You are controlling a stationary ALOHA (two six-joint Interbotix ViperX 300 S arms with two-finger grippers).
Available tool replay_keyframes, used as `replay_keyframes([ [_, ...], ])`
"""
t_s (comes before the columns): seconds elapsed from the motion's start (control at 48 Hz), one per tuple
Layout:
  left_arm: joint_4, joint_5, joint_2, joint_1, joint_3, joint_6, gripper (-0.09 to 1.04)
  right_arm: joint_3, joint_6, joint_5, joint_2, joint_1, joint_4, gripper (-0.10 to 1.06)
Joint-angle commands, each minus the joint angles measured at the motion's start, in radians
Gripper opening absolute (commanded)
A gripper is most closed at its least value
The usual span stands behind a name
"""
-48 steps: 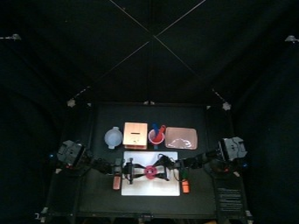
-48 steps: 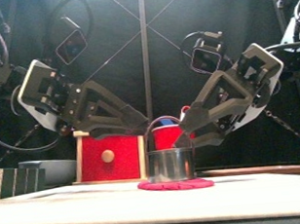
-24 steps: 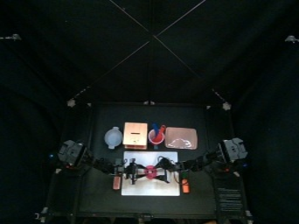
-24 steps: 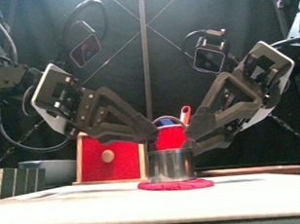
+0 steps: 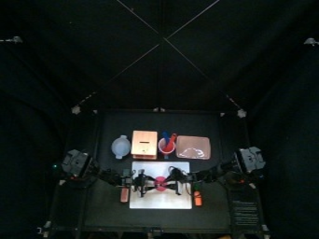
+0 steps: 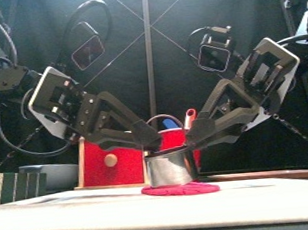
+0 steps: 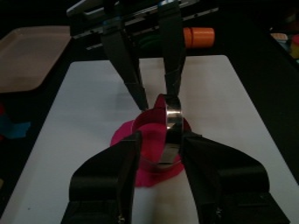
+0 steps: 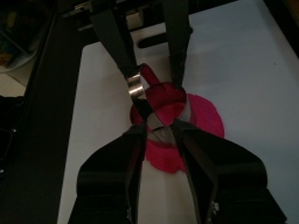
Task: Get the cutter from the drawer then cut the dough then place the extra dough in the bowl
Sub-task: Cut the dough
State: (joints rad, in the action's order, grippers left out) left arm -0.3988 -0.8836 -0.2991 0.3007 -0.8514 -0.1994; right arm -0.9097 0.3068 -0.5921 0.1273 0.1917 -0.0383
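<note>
A metal cutter point(image 8: 138, 86) tilts over pink dough point(image 8: 201, 118).

no readable text, labels, brands, numbers or signs on anything in view

Tilted metal cutter point(image 6: 170, 167) on flat red dough point(image 6: 180, 190), mid white board point(image 6: 69, 198)

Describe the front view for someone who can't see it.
A left gripper and a right gripper meet at a metal cutter standing tilted on flat pink-red dough on a white board. Behind stand a box with a red drawer front and a red cup.
</note>
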Motion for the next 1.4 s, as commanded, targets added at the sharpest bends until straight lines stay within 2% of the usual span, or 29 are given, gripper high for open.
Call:
replay_keyframes([
  [0.021,0.003,-0.003,0.018,-0.005,0.018,0.000,0.75,0.014,-0.006,0.014,-0.046,0.000,0.015,0.69],
  [0.229,0.003,-0.003,0.029,-0.006,0.025,-0.003,0.75,0.014,-0.018,0.058,-0.083,-0.017,0.044,0.69],
  [0.458,0.005,0.005,0.028,-0.008,0.032,-0.003,0.75,0.018,-0.020,0.064,-0.081,-0.038,0.046,0.69],
  [0.646,0.003,0.006,0.028,-0.008,0.034,-0.003,0.75,0.020,-0.018,0.080,-0.071,-0.081,0.067,0.69],
  [0.75,0.003,0.006,0.028,-0.008,0.034,-0.003,0.75,0.025,-0.018,0.080,-0.069,-0.091,0.077,0.69],
  [1.188,0.003,0.020,0.029,-0.017,0.034,-0.005,0.75,0.009,-0.014,0.127,-0.109,-0.071,0.066,0.69],
  [1.396,0.003,0.021,0.031,-0.017,0.038,-0.003,0.75,-0.008,-0.018,0.153,-0.152,-0.080,0.098,0.69],
])
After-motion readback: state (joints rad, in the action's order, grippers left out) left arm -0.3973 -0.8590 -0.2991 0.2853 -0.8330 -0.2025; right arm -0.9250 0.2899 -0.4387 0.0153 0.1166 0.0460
